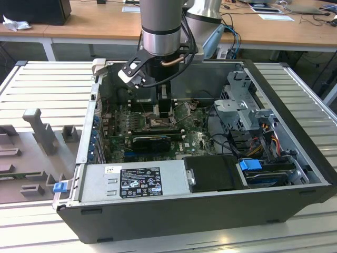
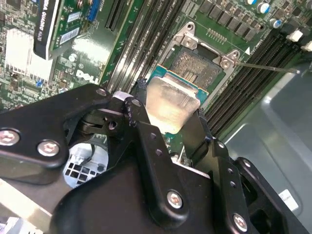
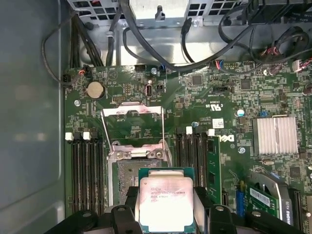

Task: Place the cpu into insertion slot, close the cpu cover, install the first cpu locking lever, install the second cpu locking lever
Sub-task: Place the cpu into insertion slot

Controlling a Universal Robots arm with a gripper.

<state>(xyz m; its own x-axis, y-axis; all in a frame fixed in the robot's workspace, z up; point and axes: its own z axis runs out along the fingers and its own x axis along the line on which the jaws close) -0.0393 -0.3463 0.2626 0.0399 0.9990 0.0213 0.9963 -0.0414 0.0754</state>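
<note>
Flat square silvery-beige cpu point(image 3: 165, 202) is cut off by the picture's edge in the first wrist view; in the second wrist view its near half shows between the fingers point(image 2: 146, 141) of the black gripper point(image 2: 167, 113); dark-framed insertion slot point(image 2: 197, 66) with grey pin field is partly covered by the chip in both wrist views, so whether chip touches pins cannot be told; thin silver wire lever point(image 2: 263, 66) has a far end too faint to trace; in the exterior view the black gripper point(image 1: 160, 21) blocks part of the socket, fingertips there too small to tell.
</note>
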